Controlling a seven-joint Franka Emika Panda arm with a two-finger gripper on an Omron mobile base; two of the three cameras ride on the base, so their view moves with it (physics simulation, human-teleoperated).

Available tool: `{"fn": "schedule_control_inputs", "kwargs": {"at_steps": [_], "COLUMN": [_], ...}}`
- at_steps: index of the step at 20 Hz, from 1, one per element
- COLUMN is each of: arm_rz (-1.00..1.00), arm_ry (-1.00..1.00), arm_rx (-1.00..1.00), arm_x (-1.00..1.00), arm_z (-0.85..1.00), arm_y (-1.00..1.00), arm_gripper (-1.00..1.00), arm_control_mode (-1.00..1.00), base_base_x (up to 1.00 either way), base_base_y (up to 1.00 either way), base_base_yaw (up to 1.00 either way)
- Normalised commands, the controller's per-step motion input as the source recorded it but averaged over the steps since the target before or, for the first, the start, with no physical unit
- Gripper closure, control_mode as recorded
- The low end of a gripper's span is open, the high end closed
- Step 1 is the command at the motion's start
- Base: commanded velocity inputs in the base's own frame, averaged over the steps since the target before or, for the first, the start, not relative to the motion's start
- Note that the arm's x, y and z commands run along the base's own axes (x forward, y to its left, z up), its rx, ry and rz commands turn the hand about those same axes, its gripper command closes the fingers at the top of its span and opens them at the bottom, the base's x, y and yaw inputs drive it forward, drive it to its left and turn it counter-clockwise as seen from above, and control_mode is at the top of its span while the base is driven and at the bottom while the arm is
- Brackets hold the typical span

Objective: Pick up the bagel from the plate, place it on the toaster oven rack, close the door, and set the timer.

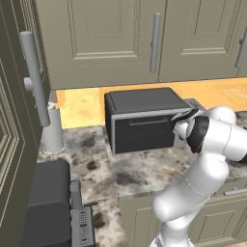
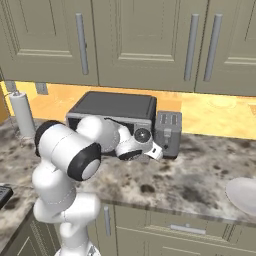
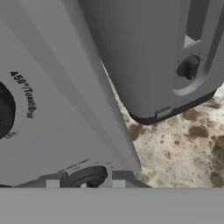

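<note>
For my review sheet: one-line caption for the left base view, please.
White arm reaches its tool to the right end of the closed toaster oven on the speckled counter.

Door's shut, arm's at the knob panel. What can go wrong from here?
Wrong dial: the end effector faces two knobs on the toaster oven, the lower knob and the knob by the 450/Toast marking. Also the toaster stands close beside; the wrist may bump it.

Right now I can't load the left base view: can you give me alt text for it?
The white arm reaches to the right end of the toaster oven, whose door is shut, on a speckled stone counter. A paper towel roll stands at its left, beige cabinets hang above, and a rounded dark appliance sits at lower left.
</note>
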Motion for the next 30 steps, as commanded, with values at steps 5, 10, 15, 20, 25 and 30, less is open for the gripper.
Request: {"fn": "schedule_control_inputs", "kwargs": {"at_steps": [5, 10, 15, 20, 25, 30], "arm_rz": [0.27, 0.31, 0.35, 0.35, 0.35, 0.33], "arm_ry": [0.68, 0.67, 0.65, 0.65, 0.65, 0.65], "arm_rx": [0.59, 0.64, 0.68, 0.69, 0.69, 0.67], "arm_x": [-0.05, -0.03, 0.0, -0.01, -0.05, -0.05], "arm_z": [-0.95, -0.89, -0.8, -0.79, -0.76, -0.75], "arm_y": [-0.69, -0.56, -0.43, -0.43, -0.42, -0.47], "arm_gripper": [1.0, 1.0, 1.0, 1.0, 1.0, 1.0], "arm_control_mode": [-1.0, -1.0, -1.0, -1.0, -1.0, -1.0], "base_base_x": [0.0, 0.0, 0.0, 0.0, 0.0, 0.0], "base_base_y": [0.0, 0.0, 0.0, 0.0, 0.0, 0.0], "base_base_yaw": [0.0, 0.0, 0.0, 0.0, 0.0, 0.0]}}
